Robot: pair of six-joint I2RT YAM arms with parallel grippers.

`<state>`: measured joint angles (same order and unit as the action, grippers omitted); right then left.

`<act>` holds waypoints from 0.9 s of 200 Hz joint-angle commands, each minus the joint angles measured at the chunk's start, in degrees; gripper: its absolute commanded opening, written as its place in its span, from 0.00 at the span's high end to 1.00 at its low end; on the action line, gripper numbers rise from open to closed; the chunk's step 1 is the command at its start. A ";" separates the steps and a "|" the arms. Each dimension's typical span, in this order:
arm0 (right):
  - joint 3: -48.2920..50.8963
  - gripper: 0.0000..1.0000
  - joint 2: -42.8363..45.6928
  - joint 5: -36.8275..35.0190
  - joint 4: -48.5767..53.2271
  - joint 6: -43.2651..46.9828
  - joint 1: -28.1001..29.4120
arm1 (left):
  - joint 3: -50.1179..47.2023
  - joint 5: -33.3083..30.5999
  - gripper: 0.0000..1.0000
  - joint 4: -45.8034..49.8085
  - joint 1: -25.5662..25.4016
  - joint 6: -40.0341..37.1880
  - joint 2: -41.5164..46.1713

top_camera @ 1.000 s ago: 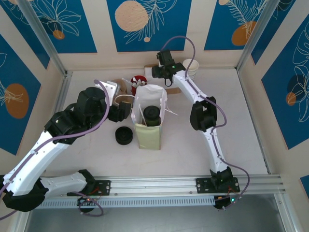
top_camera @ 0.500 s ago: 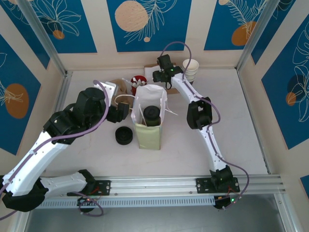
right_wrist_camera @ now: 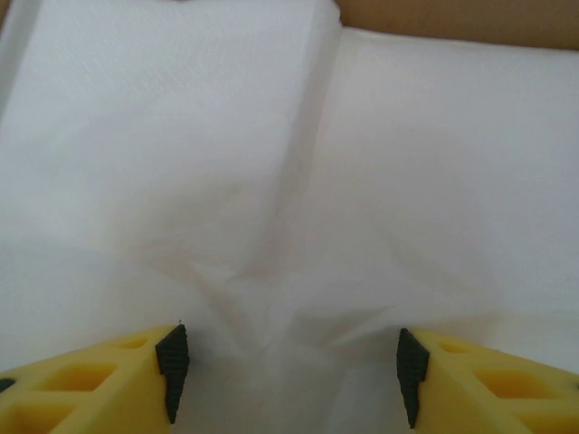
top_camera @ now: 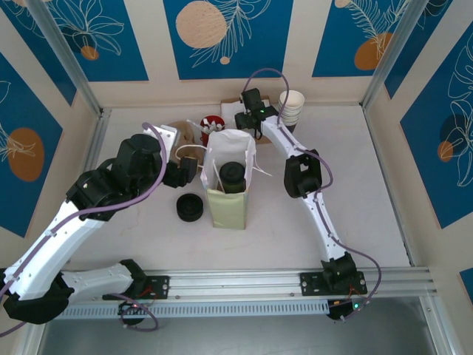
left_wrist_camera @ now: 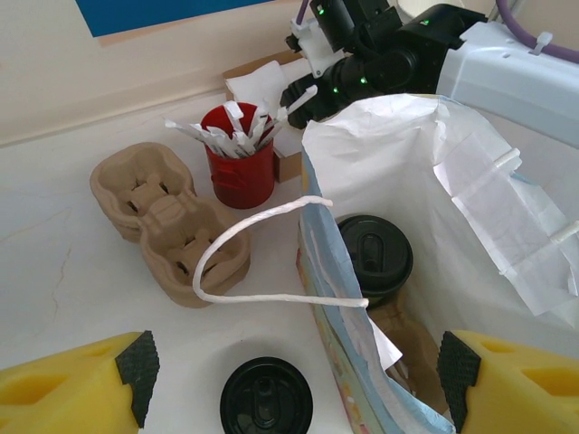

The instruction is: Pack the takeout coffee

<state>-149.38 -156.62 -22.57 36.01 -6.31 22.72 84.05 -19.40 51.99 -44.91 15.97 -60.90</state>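
Sitting upright inside the white paper bag [left_wrist_camera: 470,181] mid-table, the takeout coffee [left_wrist_camera: 374,258] is likely light, crushable and loose-lidded, so best gripped gently by its sides; left gripper [left_wrist_camera: 297,375] spread wide beside the bag, right gripper [right_wrist_camera: 289,375] apart over napkins [right_wrist_camera: 289,181].

Cannot see sides of takeout coffee [left_wrist_camera: 374,258] behind paper bag [left_wrist_camera: 407,172] wall, centre right. Lose black lids [left_wrist_camera: 266,398] partly past bottom edge. Cannot resolve blurred white paper [right_wrist_camera: 271,181], mid-frame.
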 commanded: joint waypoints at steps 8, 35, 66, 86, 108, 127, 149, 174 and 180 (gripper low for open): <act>-2.32 0.41 -1.10 -0.42 -1.24 1.30 -0.65 | 1.12 -0.91 0.18 1.54 -0.42 -0.03 0.61; -2.35 0.49 -1.41 0.92 -0.93 1.02 -1.08 | 1.03 -0.85 0.17 1.32 -0.40 -0.07 0.60; -2.58 0.63 -0.91 2.35 -0.06 -0.58 -1.62 | -0.61 -1.07 0.17 0.15 -0.37 -0.41 1.29; -2.72 0.68 -0.47 2.60 -0.06 -0.73 -1.60 | -1.25 -0.97 0.17 -0.39 -0.37 -0.63 1.48; -3.01 0.71 0.23 2.84 -0.22 -0.73 -1.62 | -1.48 -0.81 0.17 -0.45 -0.36 -0.66 1.46; -3.02 0.73 1.17 3.05 -0.50 -0.73 -1.62 | -1.52 -0.89 0.17 -0.44 -0.40 -0.72 1.41; -3.20 0.80 2.55 3.11 -0.59 -0.46 -1.44 | -1.43 -0.89 0.16 -0.40 -0.41 -0.81 1.43; -3.28 0.84 4.66 2.86 -0.52 0.02 -1.00 | -1.35 -0.93 0.16 -0.48 -0.41 -1.06 1.41; -3.29 0.85 5.28 2.71 -0.50 0.13 -0.88 | -1.37 -0.99 0.16 -0.48 -0.43 -1.09 1.45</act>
<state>-150.02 -156.75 -20.56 35.62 -6.55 21.32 82.74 -19.59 51.90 -44.91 15.92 -60.27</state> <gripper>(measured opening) 0.163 0.839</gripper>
